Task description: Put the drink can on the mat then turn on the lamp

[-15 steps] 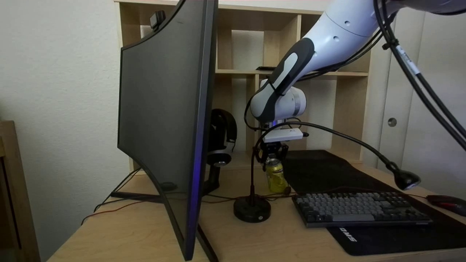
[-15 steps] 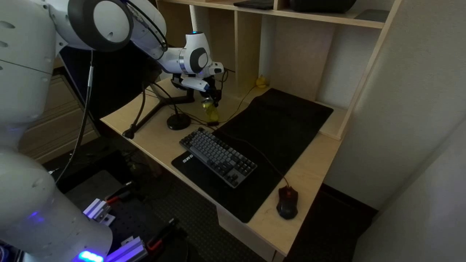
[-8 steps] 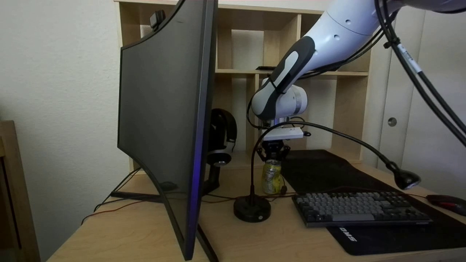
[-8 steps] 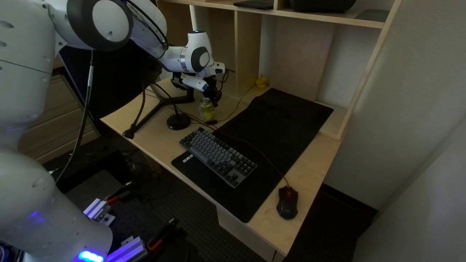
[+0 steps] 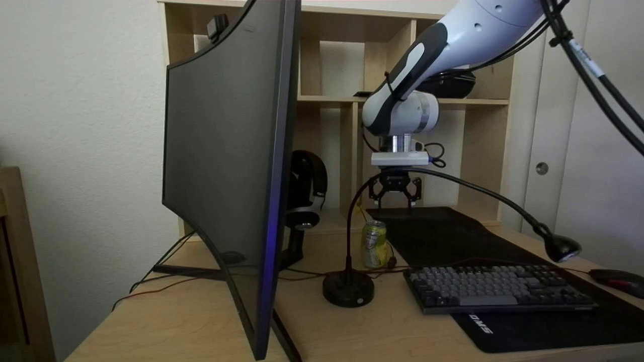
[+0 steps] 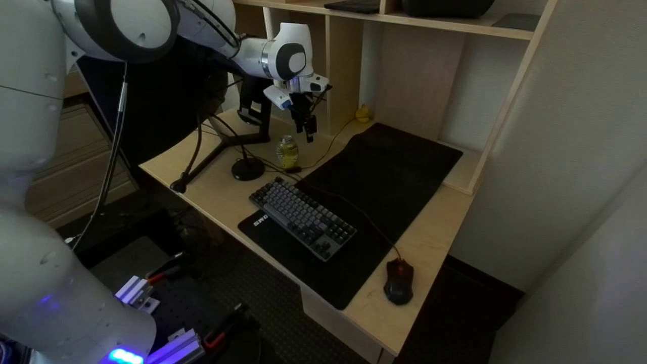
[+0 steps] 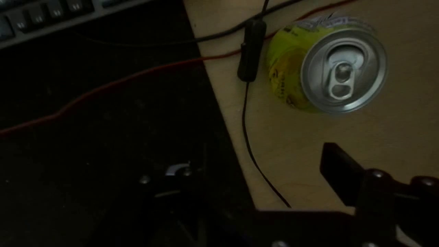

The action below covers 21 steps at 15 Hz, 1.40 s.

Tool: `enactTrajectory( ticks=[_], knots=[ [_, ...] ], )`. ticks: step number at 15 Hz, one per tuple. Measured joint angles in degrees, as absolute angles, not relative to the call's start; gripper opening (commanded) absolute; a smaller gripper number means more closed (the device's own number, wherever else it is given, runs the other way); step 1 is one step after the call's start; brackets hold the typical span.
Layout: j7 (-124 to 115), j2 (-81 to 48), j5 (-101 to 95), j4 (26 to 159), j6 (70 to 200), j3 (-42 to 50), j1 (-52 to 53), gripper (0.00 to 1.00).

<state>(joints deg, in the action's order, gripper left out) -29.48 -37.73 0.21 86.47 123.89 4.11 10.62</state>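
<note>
The can [image 5: 374,245] stands upright on the bench [image 6: 434,222], off the mat [image 6: 374,177] but near one of its long edges. The hand [image 5: 395,205] hangs in the air near that same edge of the mat, apart from the can, its two fingers [image 7: 337,175] spread wide. In the wrist view one finger shows against the bench beside the mat, and the other, very dark, against the mat itself. A cord switch [image 7: 252,51] lies between the mat and the can; whether it touches the can I cannot tell. A red cord [image 7: 178,64] crosses the mat's edge close by. The lamp [image 5: 348,290] has its round base on the bench, on the can's side of the mat and apart from it, the arm arched high; whether it is lit I cannot tell. The keyboard [image 6: 303,217] lies at the mat's lettered end, one corner reaching past the mat's edge. The mouse [image 6: 399,282] sits just beside the mat, across it from the can. The monitor [image 5: 226,151] stands on the lamp's side, well apart from the mat.
</note>
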Motion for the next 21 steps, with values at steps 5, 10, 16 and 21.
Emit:
enactTrajectory(
  ticks=[5, 10, 16, 21],
  knots=[
    [-31.68, -35.33, 2.17, 86.07, 119.18, 3.93, 10.36, 1.0],
    [-41.12, -34.98, 3.13, 87.09, 116.95, 3.69, 11.05, 1.0],
    [-43.74, -34.79, 3.36, 87.93, 116.72, 3.22, 11.23, 1.0],
    [-48.23, -36.55, 8.74, 88.05, 119.7, 1.75, 11.24, 1.0]
  ],
)
